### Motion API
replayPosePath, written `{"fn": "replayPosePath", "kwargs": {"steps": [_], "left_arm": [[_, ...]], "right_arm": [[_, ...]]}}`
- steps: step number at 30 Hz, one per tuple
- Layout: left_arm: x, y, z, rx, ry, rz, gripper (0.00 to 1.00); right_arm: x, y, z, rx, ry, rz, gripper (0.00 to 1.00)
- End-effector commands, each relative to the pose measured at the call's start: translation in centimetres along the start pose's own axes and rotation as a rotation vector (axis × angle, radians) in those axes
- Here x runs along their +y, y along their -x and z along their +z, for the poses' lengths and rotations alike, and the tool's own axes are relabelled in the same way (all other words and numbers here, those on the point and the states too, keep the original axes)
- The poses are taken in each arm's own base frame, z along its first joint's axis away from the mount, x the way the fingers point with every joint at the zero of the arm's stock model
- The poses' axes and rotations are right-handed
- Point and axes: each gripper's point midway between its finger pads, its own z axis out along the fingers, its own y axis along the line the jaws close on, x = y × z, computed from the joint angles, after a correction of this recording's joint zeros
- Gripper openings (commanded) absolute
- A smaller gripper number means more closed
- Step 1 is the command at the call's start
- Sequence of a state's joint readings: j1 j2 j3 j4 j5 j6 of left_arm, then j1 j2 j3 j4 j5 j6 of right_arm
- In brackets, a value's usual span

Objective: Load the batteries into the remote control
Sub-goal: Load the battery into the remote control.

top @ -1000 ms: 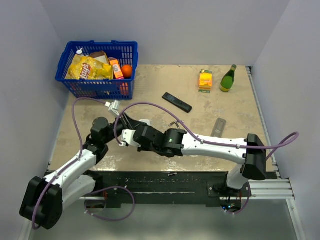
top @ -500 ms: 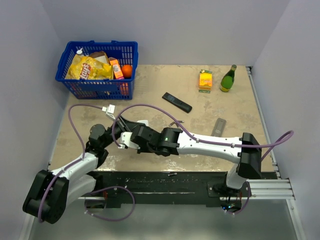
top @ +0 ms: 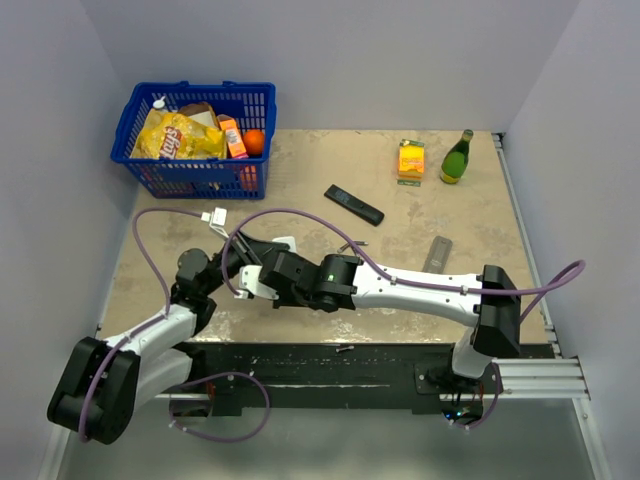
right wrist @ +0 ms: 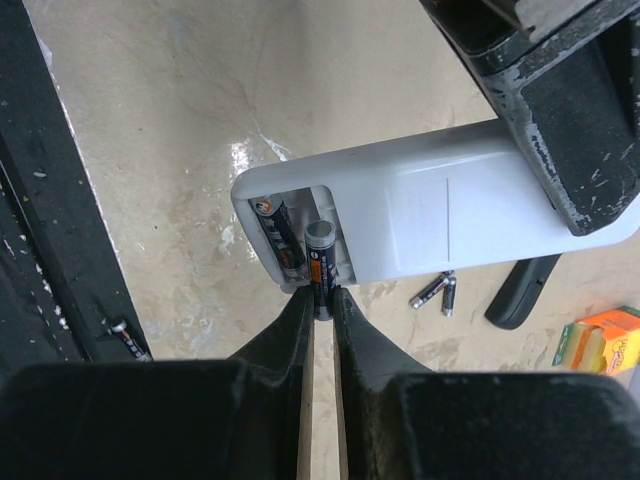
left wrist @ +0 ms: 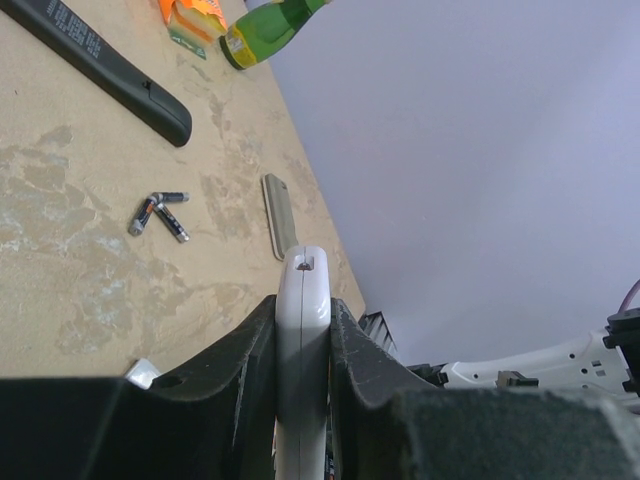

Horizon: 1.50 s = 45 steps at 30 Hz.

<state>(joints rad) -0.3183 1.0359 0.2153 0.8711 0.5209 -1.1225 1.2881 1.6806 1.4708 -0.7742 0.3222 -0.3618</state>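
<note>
- Top external view, far left corner of the worktop [top: 300, 165], a mottled beige surface: blue plastic lattice basket [top: 200, 180] packed with a crinkly yellow snack bag and other groceries. Not part of the job, and it sits clear of the arms.
- Left gripper [left wrist: 303, 312]: jaws pinched nearly shut on the thin edges of the white remote [right wrist: 440, 215], a smooth matt plastic slab. It seems raised off the worktop, near the near edge and left of centre. Its back is turned to the other arm, I judge so the open bay faces the incoming cell.
- Bay at the remote's end: one seated battery [right wrist: 278, 235] fills a slot, dark with a silvery cap.
- Right gripper [right wrist: 320, 300]: jaws almost closed on the held battery [right wrist: 320, 255], gripping its lower end. Its upper end is entering the empty slot beside the first.
- Mid-worktop: black remote [top: 353, 204], long and slim. Just nearer, three spare batteries [left wrist: 160, 212], ends close together.
- Toward the right edge: grey cover strip [top: 437, 254], flat, presumably the bay lid set aside.
- Far right corner: orange carton [top: 410, 159] and glossy green bottle [top: 457, 157], upright.
</note>
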Motion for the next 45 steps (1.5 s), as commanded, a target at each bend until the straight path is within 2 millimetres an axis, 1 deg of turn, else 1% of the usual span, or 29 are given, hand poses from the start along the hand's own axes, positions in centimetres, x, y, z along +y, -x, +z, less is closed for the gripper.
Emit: {"fn": "replayPosePath", "kwargs": {"steps": [1,3,7,13,16,26,30,38,41,45], "left_arm": [[-1.7,1.0,0.1,-0.031,-0.079,0.029,0.0],[-2.0,1.0,0.1,-0.029,-0.087,0.034,0.0],[-1.8,1.1,0.1,-0.029,-0.074,0.045,0.0],[-2.2,1.2,0.1,-0.033,-0.088,0.043,0.0],[-2.0,1.2,0.2,-0.035,-0.082,0.04,0.0],[-1.9,0.8,0.4,-0.004,-0.085,0.038,0.0],[-2.4,1.0,0.3,-0.007,-0.098,0.049,0.0],[-2.4,1.2,0.4,-0.014,-0.086,0.059,0.0],[-2.7,1.4,0.5,-0.016,-0.097,0.063,0.0],[-2.9,1.4,0.5,-0.014,-0.105,0.068,0.0]], "right_arm": [[-1.0,1.4,-1.1,-0.038,-0.011,-0.003,0.0],[-1.1,1.3,-0.9,-0.027,-0.014,-0.006,0.0],[-0.8,1.7,-0.9,-0.032,0.003,-0.013,0.0],[-0.3,1.2,-0.6,-0.007,0.028,-0.027,0.0],[-0.2,1.1,-0.5,0.002,0.029,-0.028,0.0],[-0.3,1.4,-0.2,0.024,0.034,-0.043,0.0],[-0.3,1.4,0.0,0.046,0.04,-0.053,0.0],[0.0,1.0,0.1,0.08,0.051,-0.057,0.0],[0.2,0.9,0.2,0.087,0.054,-0.059,0.0],[-0.2,1.2,0.1,0.086,0.038,-0.054,0.0]]}}
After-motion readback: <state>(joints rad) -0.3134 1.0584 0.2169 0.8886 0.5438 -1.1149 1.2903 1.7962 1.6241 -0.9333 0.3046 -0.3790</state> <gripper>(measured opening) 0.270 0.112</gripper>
